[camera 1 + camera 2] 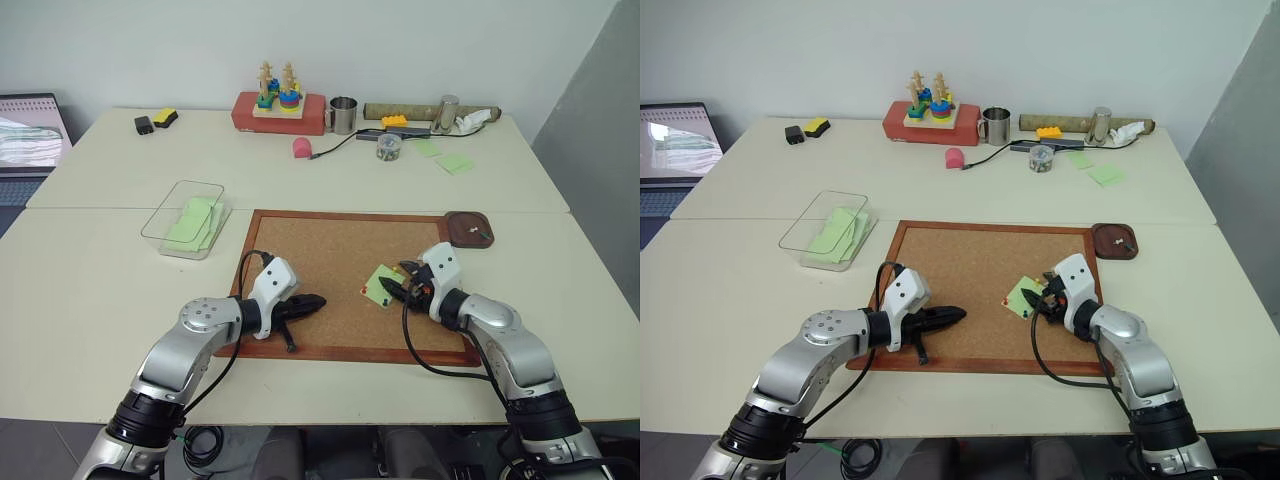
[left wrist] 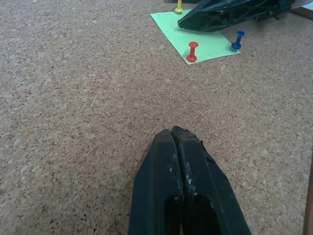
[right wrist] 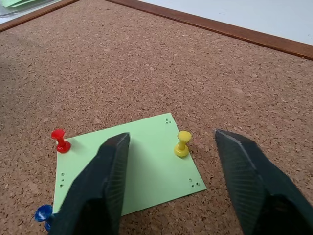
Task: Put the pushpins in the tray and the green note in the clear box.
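You see two silver-grey metal arms with black ribbed forearm cuffs, white wrist housings and looping black cables, each ending in a matt black two-fingered pincer, left pincer [image 1: 312,301] and right pincer [image 1: 392,290], with scuffed, tapered fingers [image 2: 183,186].

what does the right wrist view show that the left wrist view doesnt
Right wrist view alone: the right gripper from behind, its fingers apart either side of the yellow pushpin, plus the corkboard's wooden frame. Left wrist view alone: the left gripper, its fingers pressed together over bare cork, and the right gripper seen from the front. Both: the green note flat on the corkboard, with the red pushpin and blue pushpin standing in it.
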Action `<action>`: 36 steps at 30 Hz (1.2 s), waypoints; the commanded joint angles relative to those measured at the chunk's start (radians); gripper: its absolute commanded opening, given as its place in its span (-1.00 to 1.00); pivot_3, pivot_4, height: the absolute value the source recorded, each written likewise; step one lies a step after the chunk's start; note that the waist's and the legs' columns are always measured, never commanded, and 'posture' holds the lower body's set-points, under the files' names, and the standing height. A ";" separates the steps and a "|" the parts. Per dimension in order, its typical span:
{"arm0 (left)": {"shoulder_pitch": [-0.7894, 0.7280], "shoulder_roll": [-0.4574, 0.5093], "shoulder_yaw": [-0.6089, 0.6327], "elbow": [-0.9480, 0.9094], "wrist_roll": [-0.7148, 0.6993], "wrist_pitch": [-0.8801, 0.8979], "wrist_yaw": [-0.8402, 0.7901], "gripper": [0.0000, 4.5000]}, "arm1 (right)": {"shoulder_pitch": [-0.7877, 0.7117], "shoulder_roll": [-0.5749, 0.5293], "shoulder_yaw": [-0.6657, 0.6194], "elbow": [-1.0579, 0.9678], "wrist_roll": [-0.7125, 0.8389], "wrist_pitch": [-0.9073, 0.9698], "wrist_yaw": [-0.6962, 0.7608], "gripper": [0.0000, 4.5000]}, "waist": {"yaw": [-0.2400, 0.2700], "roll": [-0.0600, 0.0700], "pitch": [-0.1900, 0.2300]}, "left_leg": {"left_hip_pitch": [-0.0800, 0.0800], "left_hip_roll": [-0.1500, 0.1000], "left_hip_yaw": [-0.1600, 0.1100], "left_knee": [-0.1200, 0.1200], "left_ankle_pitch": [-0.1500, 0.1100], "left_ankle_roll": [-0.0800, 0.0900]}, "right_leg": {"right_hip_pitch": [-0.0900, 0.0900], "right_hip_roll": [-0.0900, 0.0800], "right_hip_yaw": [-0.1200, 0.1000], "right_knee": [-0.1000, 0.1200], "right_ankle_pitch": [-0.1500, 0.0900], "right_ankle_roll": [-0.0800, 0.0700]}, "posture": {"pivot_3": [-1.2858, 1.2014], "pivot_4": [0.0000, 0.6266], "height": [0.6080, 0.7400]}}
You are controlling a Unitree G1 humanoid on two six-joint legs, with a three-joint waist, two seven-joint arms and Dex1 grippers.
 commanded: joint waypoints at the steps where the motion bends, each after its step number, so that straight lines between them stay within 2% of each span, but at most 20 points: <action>1: 0.008 0.006 -0.023 -0.005 0.014 0.014 -0.010 -1.00 | -0.007 0.006 -0.004 -0.014 0.001 -0.014 0.004 -0.21 | 0.000 0.000 0.000 | 0.000 0.000 0.000 0.000 0.000 0.000 | 0.000 0.000 0.000 0.000 0.000 0.000 | 0.03 -0.52 1.00; 11: 0.006 0.003 -0.022 -0.003 0.015 0.013 -0.010 -1.00 | -0.010 0.016 -0.030 -0.023 0.019 -0.013 -0.002 -0.97 | 0.000 0.000 0.000 | 0.000 0.000 0.000 0.000 0.000 0.000 | 0.000 0.000 0.000 0.000 0.000 0.000 | 0.03 -0.52 1.00; 21: 0.010 0.006 -0.023 -0.006 0.012 0.018 -0.016 -1.00 | -0.004 0.014 -0.067 -0.110 0.103 -0.003 0.051 -0.99 | 0.000 0.000 0.000 | 0.000 0.000 0.000 0.000 0.000 0.000 | 0.000 0.000 0.000 0.000 0.000 0.000 | 0.03 -0.52 1.00; 36: 0.010 0.010 -0.021 -0.005 0.014 0.024 -0.030 -1.00 | -0.019 -0.011 -0.110 -0.128 0.129 -0.003 0.042 -0.99 | 0.000 0.000 0.000 | 0.000 0.000 0.000 0.000 0.000 0.000 | 0.000 0.000 0.000 0.000 0.000 0.000 | 0.03 -0.52 1.00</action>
